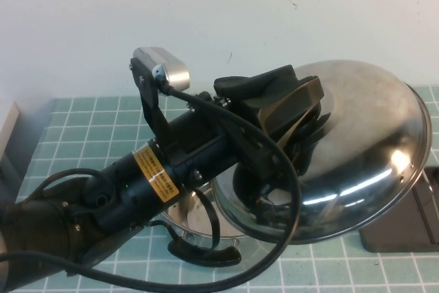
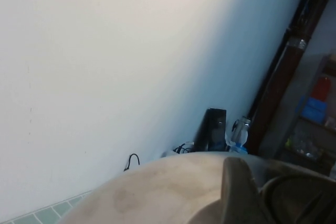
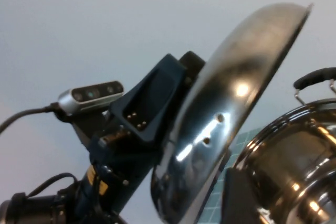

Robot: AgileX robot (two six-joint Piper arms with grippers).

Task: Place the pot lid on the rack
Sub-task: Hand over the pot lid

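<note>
Claw (image 1: 302, 118) of left arm clamping pot lid (image 1: 370, 135)

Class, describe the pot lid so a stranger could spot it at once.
Follow the left arm up from the tiled table: its left gripper holds the pot lid tilted in the air. Unlike the pot beneath, it is a shallow shiny dome. The right gripper is unseen.

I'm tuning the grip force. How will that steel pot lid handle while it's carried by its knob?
Probably rigid: the pot lid keeps its dome shape, tilted in the left gripper above the pot. Its polished steel looks slippery, and its wide overhang may swing it. The right gripper isn't visible.
</note>
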